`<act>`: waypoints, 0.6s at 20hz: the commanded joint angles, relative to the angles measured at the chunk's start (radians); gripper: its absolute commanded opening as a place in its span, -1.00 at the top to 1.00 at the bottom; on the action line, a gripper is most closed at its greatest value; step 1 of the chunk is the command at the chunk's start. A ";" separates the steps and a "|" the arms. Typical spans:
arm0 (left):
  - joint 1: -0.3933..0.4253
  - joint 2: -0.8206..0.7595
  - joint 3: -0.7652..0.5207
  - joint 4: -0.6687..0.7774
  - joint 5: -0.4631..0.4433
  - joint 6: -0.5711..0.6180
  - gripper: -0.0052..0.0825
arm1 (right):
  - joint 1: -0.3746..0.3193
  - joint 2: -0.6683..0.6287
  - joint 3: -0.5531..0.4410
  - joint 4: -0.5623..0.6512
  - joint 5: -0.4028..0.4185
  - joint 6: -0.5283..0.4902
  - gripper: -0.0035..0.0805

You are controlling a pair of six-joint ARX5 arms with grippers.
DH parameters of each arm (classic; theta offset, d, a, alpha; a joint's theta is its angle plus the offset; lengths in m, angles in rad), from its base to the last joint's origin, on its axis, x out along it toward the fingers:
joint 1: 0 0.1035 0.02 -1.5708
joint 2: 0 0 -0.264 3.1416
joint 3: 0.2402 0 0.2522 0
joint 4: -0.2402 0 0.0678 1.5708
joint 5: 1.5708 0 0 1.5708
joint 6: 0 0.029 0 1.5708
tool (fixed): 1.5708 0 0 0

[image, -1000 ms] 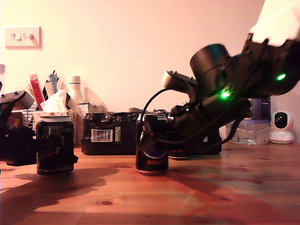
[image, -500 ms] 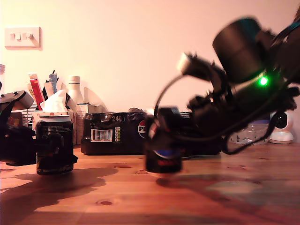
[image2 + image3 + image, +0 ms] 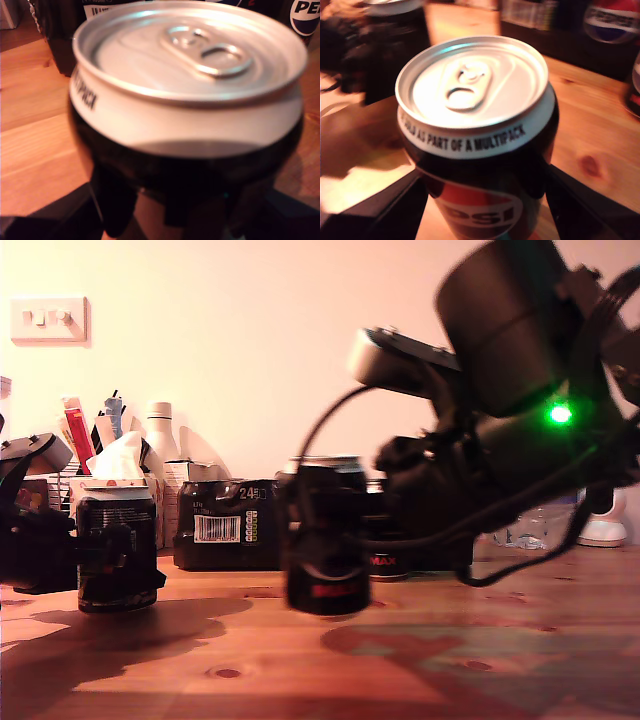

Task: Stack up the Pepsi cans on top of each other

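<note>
Both gripped cans stand upright, long axis vertical, silver lids and pull tabs facing up.

My first gripper (image 3: 117, 540) sits at the exterior view's left, clenched around the lower body of a Pepsi can (image 3: 117, 550). That can rests with its base on the wooden table (image 3: 420, 670). In the first wrist view the dark fingers (image 3: 112, 205) press against the black wall of this can (image 3: 185, 100) from both sides, below its white neck band. Beyond the can from this gripper stands the black multipack (image 3: 235, 525) with its barcode label.

My second gripper (image 3: 325, 535) reaches in from the exterior view's right and grasps the second Pepsi can (image 3: 325, 550) near the middle of the scene. The jaws are closed onto it about halfway down. In the second wrist view the fingers (image 3: 580, 205) flank this can (image 3: 475, 115) on either side of the Pepsi globe, which faces the camera. The picture is blurred here, but the base seems to hang just clear of the table, with its shadow on the wood below.

A third Pepsi can (image 3: 388, 562), red "MAX" showing, stands upright on the table just behind the second gripper, ungripped. The two held cans are well apart.
</note>
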 commanded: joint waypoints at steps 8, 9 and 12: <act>-0.002 0.015 -0.005 0.023 0.001 0.004 0.12 | 0.006 0.058 0.010 0.141 0.003 0.034 0.08; -0.002 0.015 -0.005 0.024 0.001 0.004 0.12 | 0.006 0.071 0.010 0.151 0.002 0.035 0.08; -0.002 0.015 -0.005 0.024 0.001 0.004 0.12 | 0.006 0.109 0.010 0.185 0.002 0.056 0.08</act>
